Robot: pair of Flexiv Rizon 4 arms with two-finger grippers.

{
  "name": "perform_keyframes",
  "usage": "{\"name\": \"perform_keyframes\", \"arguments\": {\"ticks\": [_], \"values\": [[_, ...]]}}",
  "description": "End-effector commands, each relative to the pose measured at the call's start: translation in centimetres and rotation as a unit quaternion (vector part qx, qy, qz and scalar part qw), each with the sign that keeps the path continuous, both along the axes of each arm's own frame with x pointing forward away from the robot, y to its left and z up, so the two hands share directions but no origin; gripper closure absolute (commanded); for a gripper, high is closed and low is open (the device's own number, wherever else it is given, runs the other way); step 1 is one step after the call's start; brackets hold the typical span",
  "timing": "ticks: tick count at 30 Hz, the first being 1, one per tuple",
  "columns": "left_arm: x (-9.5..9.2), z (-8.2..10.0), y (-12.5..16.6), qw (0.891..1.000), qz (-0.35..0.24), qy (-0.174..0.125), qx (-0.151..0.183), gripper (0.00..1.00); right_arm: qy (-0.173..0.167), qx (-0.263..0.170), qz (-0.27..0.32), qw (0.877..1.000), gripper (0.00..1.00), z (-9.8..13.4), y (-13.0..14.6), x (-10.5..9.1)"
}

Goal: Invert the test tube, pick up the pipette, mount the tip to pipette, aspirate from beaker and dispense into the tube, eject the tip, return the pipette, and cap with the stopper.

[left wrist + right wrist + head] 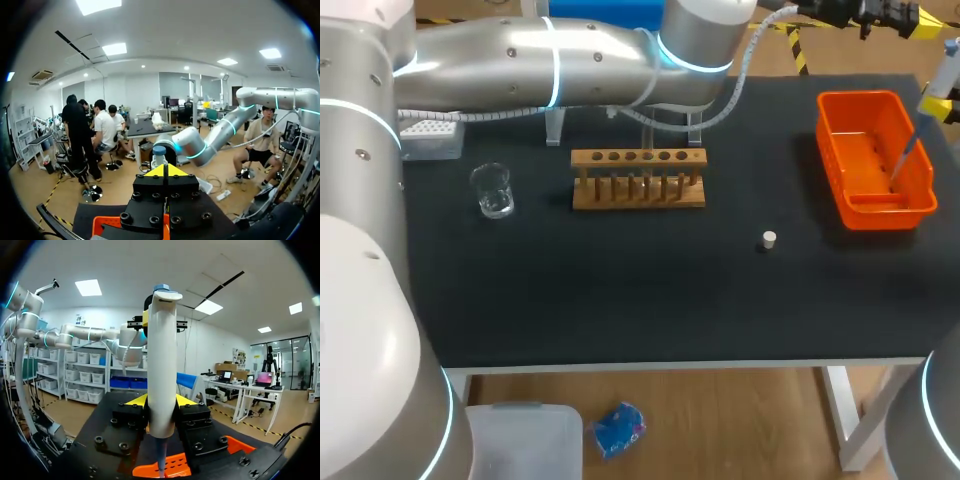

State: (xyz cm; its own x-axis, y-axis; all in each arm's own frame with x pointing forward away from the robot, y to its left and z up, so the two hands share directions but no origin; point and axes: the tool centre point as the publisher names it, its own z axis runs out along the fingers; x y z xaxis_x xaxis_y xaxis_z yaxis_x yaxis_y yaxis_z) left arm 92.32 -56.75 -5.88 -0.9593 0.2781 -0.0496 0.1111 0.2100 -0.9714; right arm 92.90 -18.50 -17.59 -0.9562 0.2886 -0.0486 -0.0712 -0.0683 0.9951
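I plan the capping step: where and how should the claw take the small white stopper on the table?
Probably by its round side wall, coming straight down from above. The stopper seems upright on the black table, apart from the wooden rack and orange bin, so two opposite sides are free.

On the black worktop (620, 300), a beaker (493, 190) and tip box (430, 138) sit upper left, a wooden rack (638, 180) upper centre. An orange bin (885, 214) sits upper right, a white stopper (769, 239) mid-right.

My left arm (550, 60) lies stretched far across to the right, my left gripper (166, 170) with its tips pressed together, while my right gripper (161, 402) clamps the pipette (161, 350) upright.
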Motion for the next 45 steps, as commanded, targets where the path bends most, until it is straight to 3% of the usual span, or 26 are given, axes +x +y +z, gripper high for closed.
{"name": "perform_keyframes", "arguments": {"ticks": [1, 11, 19, 45], "values": [[0.8, 0.3, -1.2, 1.000, -0.012, -0.002, 0.004, 1.00, -0.001, 0.000, 0.001, 1.000, 1.00, 0.0, -0.1, 0.0], [1.0, 0.5, -2.5, 1.000, -0.017, -0.001, 0.017, 1.00, -0.001, 0.000, 0.001, 1.000, 1.00, 0.0, -0.1, 0.0], [0.6, 0.2, -2.0, 1.000, 0.000, 0.019, 0.010, 1.00, -0.001, 0.000, 0.001, 1.000, 1.00, 0.0, -0.1, 0.0], [-0.2, -0.6, -2.4, 1.000, 0.005, 0.027, -0.001, 1.00, -0.001, 0.000, 0.001, 1.000, 1.00, 0.0, -0.1, 0.0]]}}
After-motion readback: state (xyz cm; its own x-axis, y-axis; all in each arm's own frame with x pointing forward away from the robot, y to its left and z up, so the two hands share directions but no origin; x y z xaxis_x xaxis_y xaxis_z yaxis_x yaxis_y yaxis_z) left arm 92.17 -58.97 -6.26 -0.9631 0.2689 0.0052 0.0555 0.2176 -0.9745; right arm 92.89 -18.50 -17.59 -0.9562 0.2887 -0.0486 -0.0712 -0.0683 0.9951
